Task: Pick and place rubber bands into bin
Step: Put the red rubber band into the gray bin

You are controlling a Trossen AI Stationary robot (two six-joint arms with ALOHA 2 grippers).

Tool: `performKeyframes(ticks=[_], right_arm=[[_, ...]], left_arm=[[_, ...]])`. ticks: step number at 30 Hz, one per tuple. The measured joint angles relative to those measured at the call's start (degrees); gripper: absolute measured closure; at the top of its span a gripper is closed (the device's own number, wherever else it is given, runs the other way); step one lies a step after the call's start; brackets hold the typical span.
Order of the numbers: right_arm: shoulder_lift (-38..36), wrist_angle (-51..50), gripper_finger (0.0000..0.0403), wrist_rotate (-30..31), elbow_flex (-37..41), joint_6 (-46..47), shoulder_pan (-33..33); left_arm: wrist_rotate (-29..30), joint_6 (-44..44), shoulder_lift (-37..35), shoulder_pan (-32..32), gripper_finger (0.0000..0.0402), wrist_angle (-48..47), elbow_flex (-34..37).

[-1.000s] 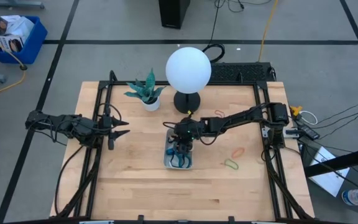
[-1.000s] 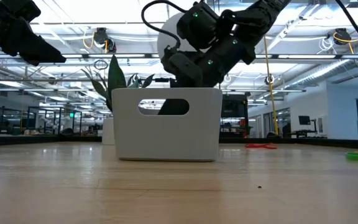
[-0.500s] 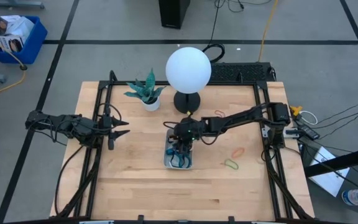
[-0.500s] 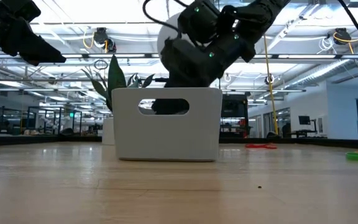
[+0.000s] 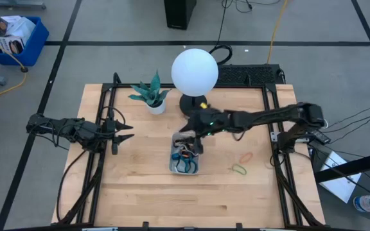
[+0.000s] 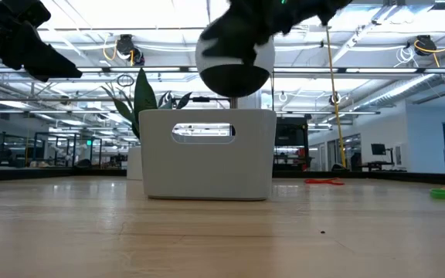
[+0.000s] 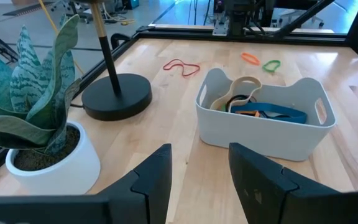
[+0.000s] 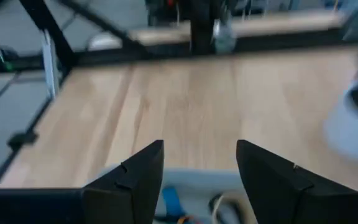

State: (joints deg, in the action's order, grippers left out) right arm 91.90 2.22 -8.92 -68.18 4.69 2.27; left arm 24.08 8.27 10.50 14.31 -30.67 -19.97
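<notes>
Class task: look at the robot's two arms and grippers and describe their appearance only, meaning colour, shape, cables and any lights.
Both arms are dark, jointed and slender, with black cables looped along them. The left gripper ends in two thin pointed fingers. Near the right gripper a small green light glows on the wrist. In the wrist views each gripper's fingers are broad, angular, matt black blocks. A yellow patch can be made out on the right arm, by its gripper.

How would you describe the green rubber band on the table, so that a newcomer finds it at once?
Start at the white globe lamp at the table's far edge, then go to the bin in the middle. On the bare wood to the bin's right lie two loose bands: the green rubber band is the nearer one, beside an orange one.
</notes>
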Motion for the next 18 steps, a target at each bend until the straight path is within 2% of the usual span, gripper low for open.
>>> performKeyframes(ticks=[4, 10, 16, 18], right_arm=[[-6.39, -1.19, 0.0207, 0.06, 0.87, -4.09, 0.34], [-15.36, -1.38, 0.0203, 1.18, 7.12, -13.06, 0.42], [-22.16, -9.93, 0.0211, 20.11, 14.09, -12.68, 0.98], [-22.61, -12.57, 0.0215, 23.31, 16.32, -11.33, 1.71]], left_arm=[[0.00, 0.00, -0.02, 0.01, 0.0236, 0.05, 0.00], [-0.02, -0.07, 0.00, 0.00, 0.0236, 0.00, 0.00], [-0.02, -0.11, -0.01, 0.01, 0.0236, -0.02, 0.00], [-0.01, -0.27, -0.02, 0.00, 0.0236, -0.03, 0.00]])
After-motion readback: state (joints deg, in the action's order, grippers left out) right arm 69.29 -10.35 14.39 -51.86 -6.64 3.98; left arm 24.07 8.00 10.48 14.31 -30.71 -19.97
